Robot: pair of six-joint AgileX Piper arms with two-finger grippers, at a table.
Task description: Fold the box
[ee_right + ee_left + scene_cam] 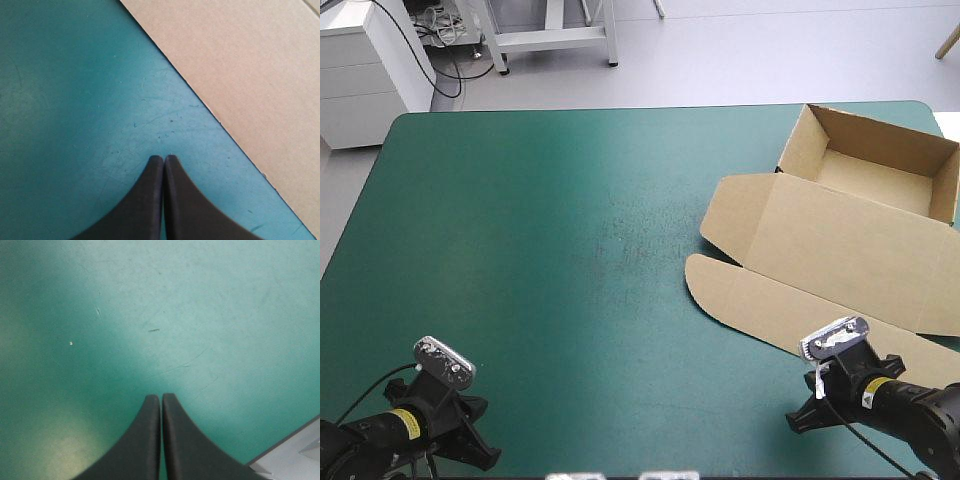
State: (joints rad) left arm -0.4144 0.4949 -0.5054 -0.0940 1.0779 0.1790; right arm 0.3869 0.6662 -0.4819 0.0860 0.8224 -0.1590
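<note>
Diagonally lies the brown box [840, 250], tray toward the counter's [540, 250] far-right corner, lid flat nearer. Both the left tool [161, 396] and right tool [164, 157] sit pinched together.

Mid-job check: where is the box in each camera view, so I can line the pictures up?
High view: the box lies on the right of the teal-green cover, tray toward the far corner, lid flat.
Left wrist view: not in it; only the cover ahead of the shut left tool.
Right wrist view: the box's flat sheet lies ahead of and beside the right tool, untouched.
Shared landmark: the teal-green cover.
</note>
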